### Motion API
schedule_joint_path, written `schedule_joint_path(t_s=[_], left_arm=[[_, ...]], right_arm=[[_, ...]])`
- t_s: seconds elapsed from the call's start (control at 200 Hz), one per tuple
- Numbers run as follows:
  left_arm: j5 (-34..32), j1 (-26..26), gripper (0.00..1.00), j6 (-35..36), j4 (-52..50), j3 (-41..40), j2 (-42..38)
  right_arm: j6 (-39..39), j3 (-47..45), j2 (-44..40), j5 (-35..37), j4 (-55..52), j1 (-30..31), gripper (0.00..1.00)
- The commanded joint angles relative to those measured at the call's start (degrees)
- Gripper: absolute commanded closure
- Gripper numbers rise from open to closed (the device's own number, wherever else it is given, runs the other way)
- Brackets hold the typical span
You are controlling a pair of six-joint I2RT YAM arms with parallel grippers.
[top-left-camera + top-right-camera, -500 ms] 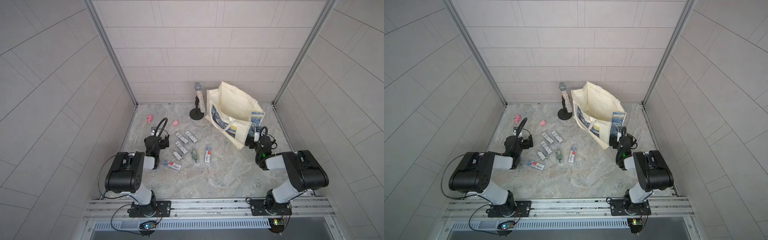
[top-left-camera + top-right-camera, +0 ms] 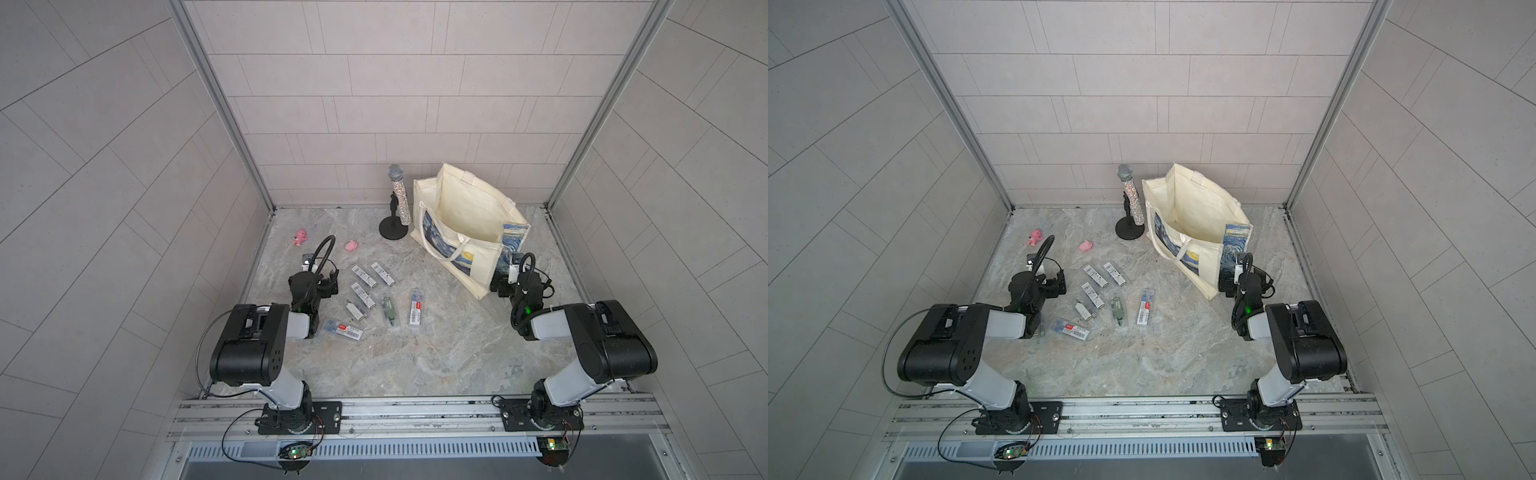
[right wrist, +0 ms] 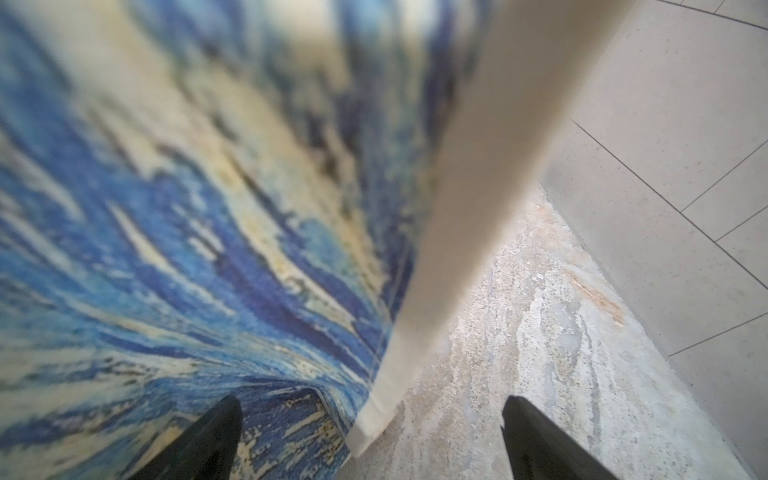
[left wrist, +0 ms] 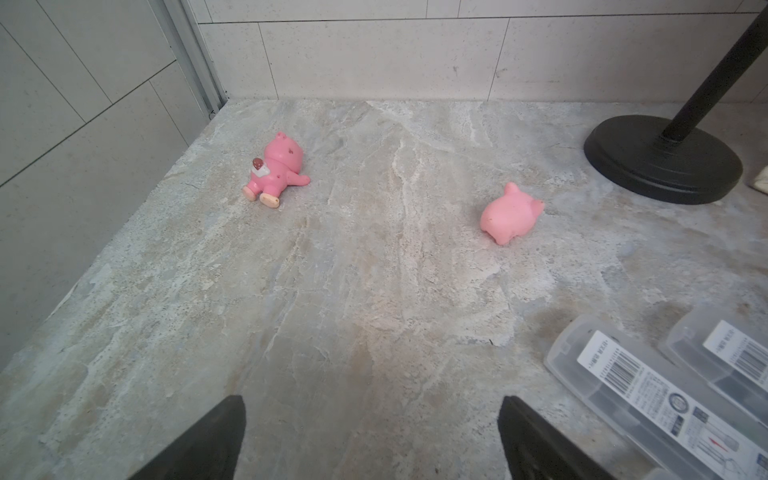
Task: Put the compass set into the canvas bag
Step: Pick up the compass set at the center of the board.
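The compass set cases (image 2: 362,294) are laid flat on the table (image 2: 415,353), outside the canvas bag (image 2: 465,208), which stands upright at the back right. The left gripper (image 4: 370,411) is spread wide and empty over bare table. The right gripper (image 3: 370,411) is equally wide and empty, just beside the bag's printed side. The left arm (image 2: 249,345) and right arm (image 2: 602,340) are folded low.

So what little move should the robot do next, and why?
Probably swing the left gripper sideways over the nearest clear case. Its jaws are open and empty, and the cases lie outside the canvas bag.
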Motion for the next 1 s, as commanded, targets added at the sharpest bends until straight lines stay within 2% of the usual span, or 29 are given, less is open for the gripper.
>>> schedule_joint_path(t_s=[0.0,0.43,0.555,0.615,0.741,0.916,0.996], left_arm=[[0.1,0.1,0.0,-0.08,2.34,0.74,-0.19],[0.09,0.1,0.0,-0.16,2.67,0.42,-0.43],[-3.7,0.11,0.0,-1.45,-2.6,1.54,-4.67],[-6.11,0.05,0.0,-2.15,-7.67,2.59,-8.38],[-10.66,0.04,0.0,-4.73,-16.4,4.76,-14.05],[-8.21,0.1,0.0,-13.7,-36.61,14.61,-16.56],[-2.58,-0.15,0.12,-22.44,-42.39,17.65,-17.83]], right_arm=[[-0.75,0.25,0.18,0.74,1.31,0.22,0.0],[-0.27,0.18,0.09,0.88,1.4,-0.01,0.01],[2.48,-3.52,-4.58,8.84,4.44,0.05,0.0],[3.33,-3.52,-10.5,11.43,-1.1,0.04,0.0],[9.58,0.91,-22.46,16.3,-21.82,0.06,0.0],[18.54,5.1,-33.75,18.65,-43.2,0.04,0.03],[20.82,6.31,-39.15,14.35,-51.03,0.17,0.14]])
